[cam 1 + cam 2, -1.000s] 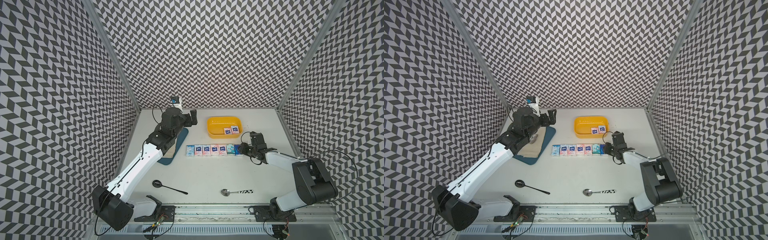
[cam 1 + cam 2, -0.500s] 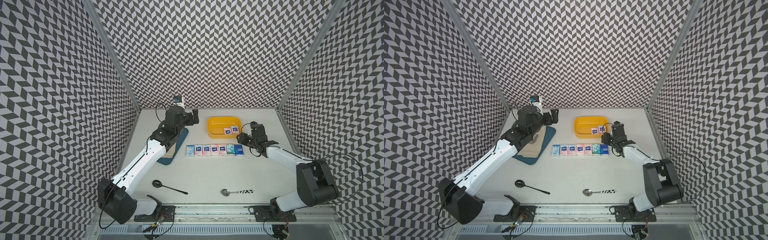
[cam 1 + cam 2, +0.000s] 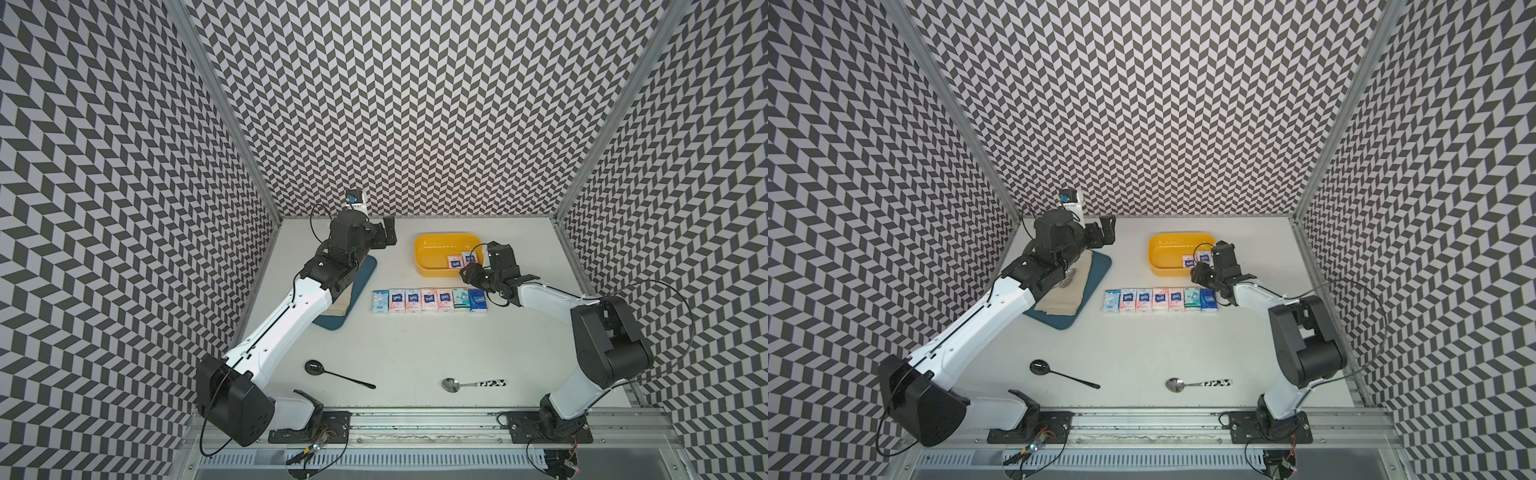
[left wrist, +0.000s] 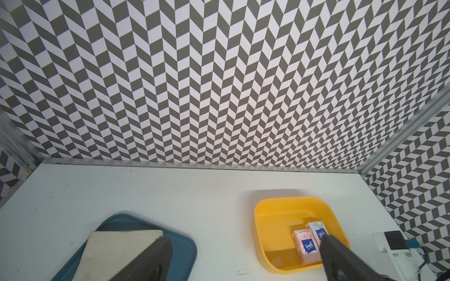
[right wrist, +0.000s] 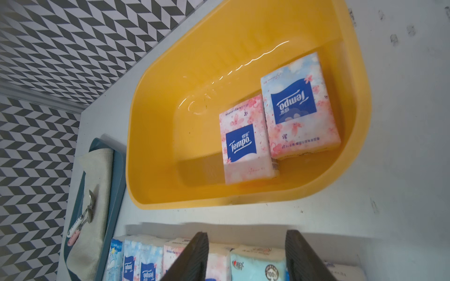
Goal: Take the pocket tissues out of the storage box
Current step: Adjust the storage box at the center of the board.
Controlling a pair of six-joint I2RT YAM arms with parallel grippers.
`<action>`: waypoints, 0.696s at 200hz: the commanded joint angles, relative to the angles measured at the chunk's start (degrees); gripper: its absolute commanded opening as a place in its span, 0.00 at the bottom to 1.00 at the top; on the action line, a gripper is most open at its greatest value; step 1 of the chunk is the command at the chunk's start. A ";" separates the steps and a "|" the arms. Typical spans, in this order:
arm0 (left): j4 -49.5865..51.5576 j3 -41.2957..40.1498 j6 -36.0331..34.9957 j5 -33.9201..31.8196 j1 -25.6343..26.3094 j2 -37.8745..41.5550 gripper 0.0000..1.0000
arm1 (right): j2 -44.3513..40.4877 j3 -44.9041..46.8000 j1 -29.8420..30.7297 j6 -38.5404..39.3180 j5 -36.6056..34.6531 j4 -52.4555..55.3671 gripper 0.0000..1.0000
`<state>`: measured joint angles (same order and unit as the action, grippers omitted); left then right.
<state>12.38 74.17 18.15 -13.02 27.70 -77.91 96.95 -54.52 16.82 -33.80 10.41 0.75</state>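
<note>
yellow box (image 3: pixel 432 245) has two pink packs (image 3: pixel 455 261) in it, side by side in the corner nearest my right gripper (image 3: pixel 471 275), which hangs partly open and empty between the box and the row of seven packs (image 3: pixel 428 300) on the table. left gripper (image 3: pixel 386 235) is wide open and empty over the blue tray (image 3: pixel 365 270) with its cloth (image 3: pixel 1067 291). black spoon (image 3: pixel 332 372) and silver spoon (image 3: pixel 469 384) lie out front.
</note>
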 commanded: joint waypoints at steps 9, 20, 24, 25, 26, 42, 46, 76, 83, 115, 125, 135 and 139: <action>-1.88 0.67 -0.82 -0.08 -0.73 -0.03 0.99 | 3.31 -3.91 0.14 -2.00 0.70 -3.44 0.56; -1.84 0.62 -0.77 -0.08 -0.98 0.10 0.99 | 4.71 -5.28 -0.03 -2.52 0.95 -3.54 0.56; -1.84 0.56 -0.69 -0.04 -1.06 0.12 0.99 | 5.20 -5.78 -0.11 -2.71 1.09 -3.57 0.56; -1.84 0.59 -0.67 0.03 -1.07 0.17 0.99 | 5.32 -5.91 -0.11 -2.78 1.14 -3.57 0.56; -1.79 0.56 -0.67 0.06 -1.11 0.15 0.99 | 5.39 -6.01 -0.20 -2.81 1.16 -3.57 0.56; -1.95 0.37 -0.33 0.60 -1.31 0.41 0.99 | 7.53 -8.11 -0.54 -3.58 1.65 -3.85 0.56; -2.02 0.36 -0.31 0.77 -1.30 0.49 0.99 | 8.11 -8.59 -0.56 -3.76 1.78 -4.14 0.56; -2.06 0.43 -0.13 1.65 -1.34 0.32 0.99 | 12.60 -13.69 -1.45 -4.72 2.42 -3.31 0.51; -2.08 0.45 -0.12 1.62 -1.36 0.15 0.99 | 13.55 -14.61 -1.88 -5.15 2.53 -3.38 0.50; -1.81 0.60 -0.40 1.49 -1.81 -0.16 0.99 | 17.26 -19.90 -3.74 -5.46 3.50 -2.04 0.44; -1.75 0.71 -0.40 1.36 -1.96 -0.15 0.99 | 18.61 -21.80 -4.41 -5.23 3.69 -0.85 0.42; -1.75 0.80 -0.52 1.42 -2.06 -0.15 0.99 | 19.57 -23.38 -5.21 -5.01 3.97 -0.37 0.39; -1.75 0.88 -0.57 1.41 -2.15 -0.22 0.99 | 19.82 -23.83 -5.49 -4.90 4.07 -0.17 0.37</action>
<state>11.99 74.17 17.85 -12.10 26.20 -77.91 114.67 -74.87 12.95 -38.89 13.63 0.69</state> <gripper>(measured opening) 0.994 0.403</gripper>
